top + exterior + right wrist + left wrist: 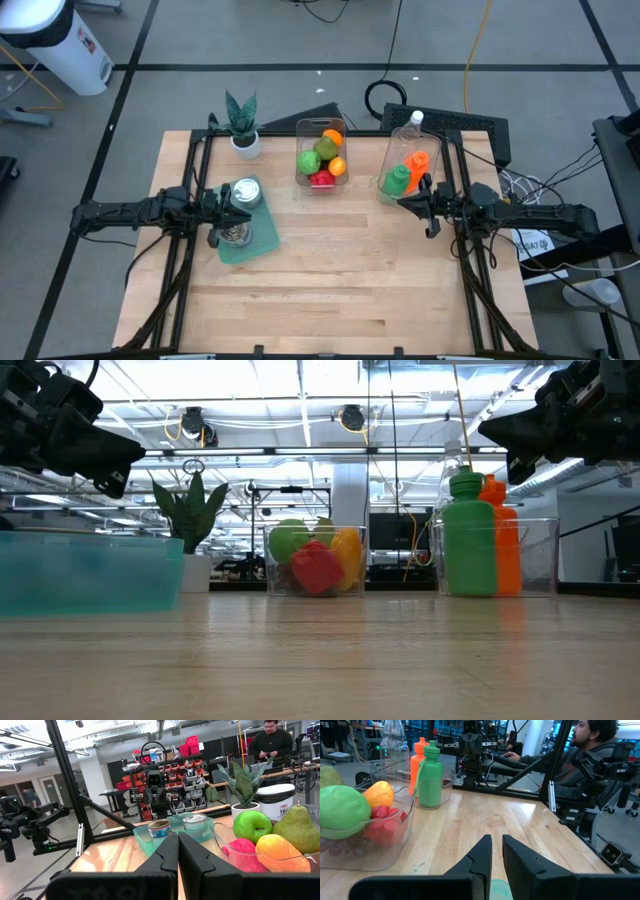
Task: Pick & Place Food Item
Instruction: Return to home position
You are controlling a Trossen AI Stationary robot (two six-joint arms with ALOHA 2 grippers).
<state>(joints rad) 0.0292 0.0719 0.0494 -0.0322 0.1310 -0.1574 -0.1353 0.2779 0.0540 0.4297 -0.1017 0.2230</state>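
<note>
- The pear [300,827] and the orange [332,137] lie in the clear fruit bin [320,123], at the back middle of the surface [340,270]. A green apple [251,826] and a red fruit [321,179] lie in there with them. The bin walls stop the round fruit from rolling off.
- The left end effector [496,845] hangs above the blue bin [262,240], on the left side of the surface. Its fingers are pressed nearly together, with only a thin slit between them. Nothing is in them.
- The right end effector [177,840] hangs in the air just beside the clear bottle bin [392,150], on the right side. Its fingers are clenched too, and they hold nothing.
- Both arms are high above the surface, as the low view shows. I think that is so they bump nothing on the way to their resting spot.
- Two cans [246,192] sit in the blue bin, right under the left arm. That arm should go up and back, not down, or it could knock them.
- A green bottle [397,178] and an orange bottle [417,160] stand upright in their bin. A small plant [242,118] stands at the back left, away from both arms.
- The fruit job looks done. I think only the trip to the resting spot is left.
</note>
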